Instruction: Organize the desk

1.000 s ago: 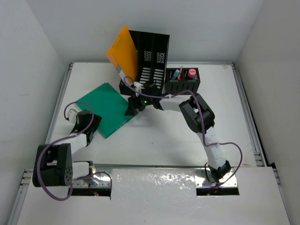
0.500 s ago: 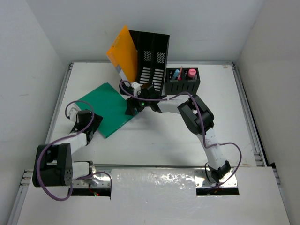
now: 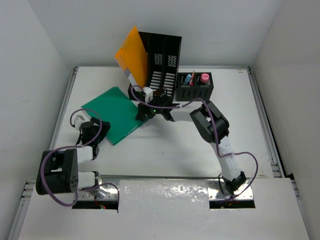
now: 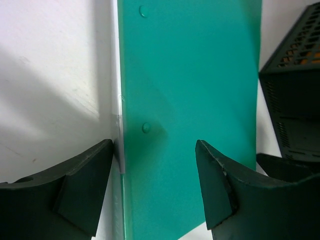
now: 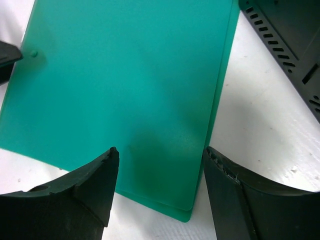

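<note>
From above, the counter [image 3: 175, 150] fills the floor of the white booth. The left tool [image 3: 95, 129] sits at the near edge of a green folder [image 3: 112, 112] lying flat ahead of it. The right tool [image 3: 142, 114] hangs over the folder's opposite corner. Just beyond that tool stands a black holder [image 3: 162, 60] with an orange folder [image 3: 132, 52] leaning out of it. A pen box [image 3: 196, 86] stands further off, to that tool's right.

At the left wrist, the left tool [image 4: 154, 150] is spread wide with nothing in it. The folder [image 4: 190, 75] runs straight ahead between its fingers, and its left edge lies just inside the left finger, where a white sheet [image 4: 119, 130] peeks out. Bare counter [image 4: 55, 75] lies left of the tool and the holder [image 4: 292, 90] to its right.

At the right wrist, the right tool [image 5: 160, 155] also gapes empty. The folder [image 5: 125, 75] lies ahead and beneath it, with the holder [image 5: 290, 40] off to the right.

I'd worry most about the pickup. The folder is thin and flat on the counter, so fingers may skid over it or push it instead of catching an edge. The loose sheet could slide out. With both tools on one folder, they could tug against each other, and a swing by the right one might knock the leaning orange folder.
</note>
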Robot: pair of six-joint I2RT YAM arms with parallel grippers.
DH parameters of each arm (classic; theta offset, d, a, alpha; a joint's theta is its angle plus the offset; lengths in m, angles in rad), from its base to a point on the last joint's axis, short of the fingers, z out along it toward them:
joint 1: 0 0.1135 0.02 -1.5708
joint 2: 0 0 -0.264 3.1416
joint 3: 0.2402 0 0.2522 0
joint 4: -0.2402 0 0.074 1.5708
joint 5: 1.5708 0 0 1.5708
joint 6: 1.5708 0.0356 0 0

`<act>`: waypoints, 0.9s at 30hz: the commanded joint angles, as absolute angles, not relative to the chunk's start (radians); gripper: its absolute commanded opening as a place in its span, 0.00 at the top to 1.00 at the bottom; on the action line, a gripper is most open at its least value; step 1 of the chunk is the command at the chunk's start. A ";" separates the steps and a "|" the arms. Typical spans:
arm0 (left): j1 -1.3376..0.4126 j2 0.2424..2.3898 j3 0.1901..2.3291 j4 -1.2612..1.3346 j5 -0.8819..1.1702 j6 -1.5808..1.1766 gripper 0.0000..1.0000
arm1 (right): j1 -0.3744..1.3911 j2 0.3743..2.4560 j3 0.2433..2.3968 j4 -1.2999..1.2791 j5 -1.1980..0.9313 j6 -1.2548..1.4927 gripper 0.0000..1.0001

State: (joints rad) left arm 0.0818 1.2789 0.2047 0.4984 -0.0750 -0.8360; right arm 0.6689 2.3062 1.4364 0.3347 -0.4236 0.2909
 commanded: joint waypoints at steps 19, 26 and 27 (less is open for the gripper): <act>0.066 1.310 0.166 1.115 0.383 -1.005 0.53 | 0.709 2.295 1.367 0.247 -0.479 0.314 0.34; 0.066 1.445 0.152 1.259 0.422 -1.074 0.54 | 0.718 2.286 1.374 0.226 -0.476 0.302 0.34; 0.066 1.474 0.156 1.278 0.432 -1.081 0.59 | 0.719 2.284 1.374 0.222 -0.474 0.299 0.34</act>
